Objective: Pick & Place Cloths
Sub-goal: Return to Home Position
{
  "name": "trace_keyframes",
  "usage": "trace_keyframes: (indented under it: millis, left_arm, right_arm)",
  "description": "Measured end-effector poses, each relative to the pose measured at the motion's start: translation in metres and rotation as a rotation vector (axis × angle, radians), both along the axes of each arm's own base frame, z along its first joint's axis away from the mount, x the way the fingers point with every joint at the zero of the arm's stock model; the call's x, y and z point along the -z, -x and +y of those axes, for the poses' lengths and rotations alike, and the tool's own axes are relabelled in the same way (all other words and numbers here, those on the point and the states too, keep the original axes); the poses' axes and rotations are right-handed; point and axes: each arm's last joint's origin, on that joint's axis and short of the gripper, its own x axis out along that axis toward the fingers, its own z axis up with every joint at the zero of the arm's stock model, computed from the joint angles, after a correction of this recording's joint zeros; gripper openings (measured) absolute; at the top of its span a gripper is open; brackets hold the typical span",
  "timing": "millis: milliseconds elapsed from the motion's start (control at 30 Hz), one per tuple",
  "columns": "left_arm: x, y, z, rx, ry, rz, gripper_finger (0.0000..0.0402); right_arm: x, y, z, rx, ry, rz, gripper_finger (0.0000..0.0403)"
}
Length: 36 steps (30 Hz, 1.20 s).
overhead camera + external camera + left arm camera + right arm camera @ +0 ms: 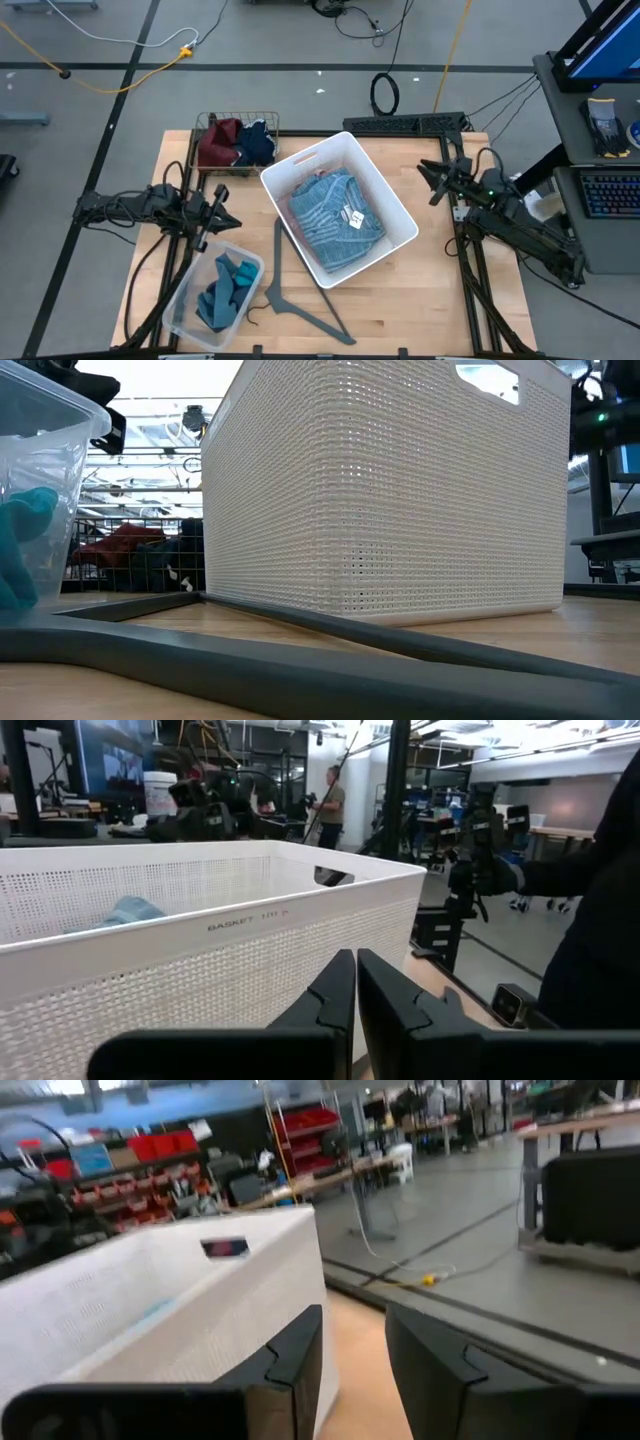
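A light-blue shirt [330, 215] with a white tag [353, 217] lies in the white basket [306, 157] at the table's middle. Its top shows over the rim in the left wrist view [130, 910]. Maroon [220, 145] and navy [258, 146] cloths lie in a wire basket [212, 122] at the far left. A teal cloth [228, 290] lies in a clear bin [178, 305] at the near left. My left gripper [226, 211] is shut, level, left of the white basket. My right gripper [432, 179] is open right of it, with nothing between its fingers.
A grey hanger [290, 292] lies flat on the table in front of the white basket, between it and the clear bin. A black frame [410, 124] runs along the far edge. Bare wood lies at the near right. A person [330, 805] stands far off in the room.
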Motion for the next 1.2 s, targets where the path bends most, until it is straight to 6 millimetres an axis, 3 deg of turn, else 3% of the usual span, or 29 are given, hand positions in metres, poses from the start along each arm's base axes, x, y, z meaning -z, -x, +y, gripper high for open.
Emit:
trace_keyframes:
  millis: [233,800,1200]
  left_arm:
    - [0.003,0.000,-0.001,0.022,-0.006,0.028,0.0017]
    - [0.005,0.000,-0.001,0.027,-0.053,0.040,0.0017]
    - [0.007,-0.001,0.003,-0.105,-0.052,0.060,0.0017]
  right_arm:
    - [0.019,-0.005,-0.006,0.087,0.022,0.008,0.0106]
    - [0.017,-0.003,-0.005,0.110,0.061,-0.009,0.0106]
    - [0.017,-0.003,-0.005,0.106,0.065,-0.006,0.0106]
